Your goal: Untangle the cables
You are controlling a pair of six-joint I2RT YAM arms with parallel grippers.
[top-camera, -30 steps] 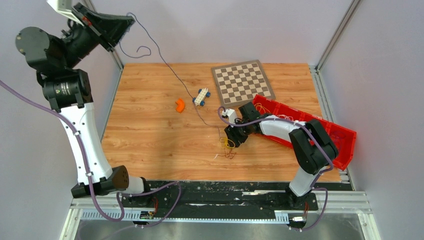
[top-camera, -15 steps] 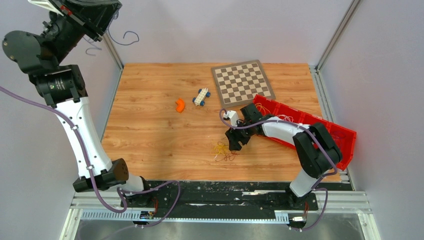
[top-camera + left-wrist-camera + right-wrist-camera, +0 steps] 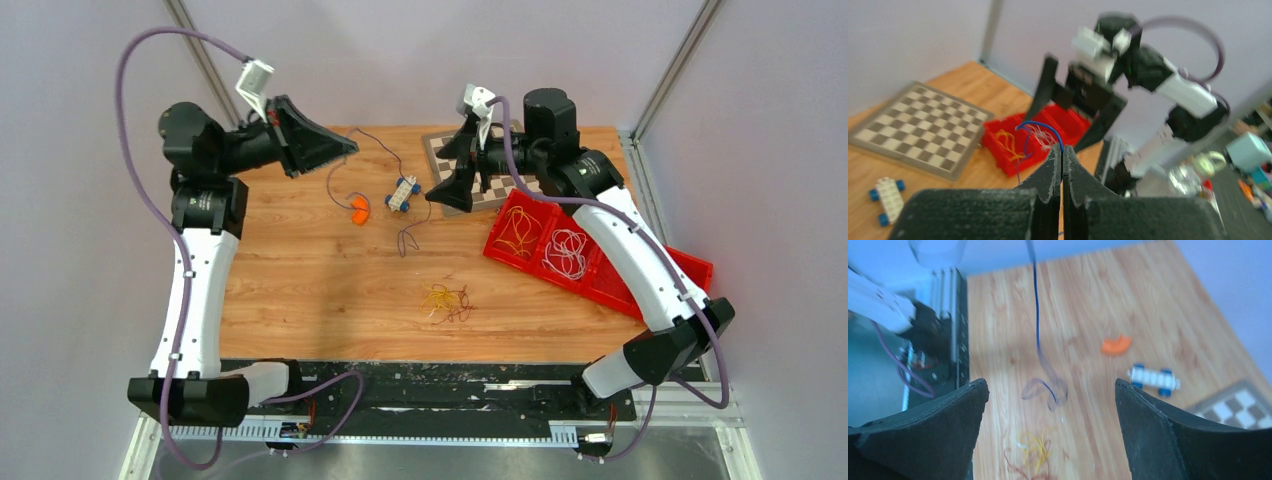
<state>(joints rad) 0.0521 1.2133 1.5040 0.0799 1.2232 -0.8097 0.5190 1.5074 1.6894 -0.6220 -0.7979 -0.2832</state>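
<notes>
**One strand lifted clear, ready for the bin**

From the top camera, the left tool (image 3: 350, 148) is raised over the far left of the worktop (image 3: 300, 270), pressed together on a thin blue cable (image 3: 398, 215). The cable droops from it in a loose curve, and its lower end hangs near a small brick car (image 3: 403, 192) and an orange piece (image 3: 359, 210). The right tool (image 3: 435, 178) faces it from in front of the chessboard (image 3: 520, 170), spread wide and gripping nothing. The remaining tangle (image 3: 448, 301) of yellow and red strands lies apart on the near middle of the worktop. In the red bin (image 3: 690, 275), yellow cables (image 3: 515, 235) fill one compartment and white cables (image 3: 567, 250) the next.

The left wrist camera shows the left tool's fingers (image 3: 1050, 170) closed flat, with the blue cable (image 3: 1024, 135) arching out of the seam between them. The right tool (image 3: 1075, 112) stands spread just beyond.

The right wrist camera shows the right tool (image 3: 1050, 385) wide apart with the blue cable (image 3: 1036, 315) hanging between its fingers, touching neither. The tangle (image 3: 1035, 455) lies below.

By my reading, one strand has been separated and is being offered across. The next move needs the right tool to close on the slack, swaying strand without missing it, the left to let go, then a drop into a bin compartment.
</notes>
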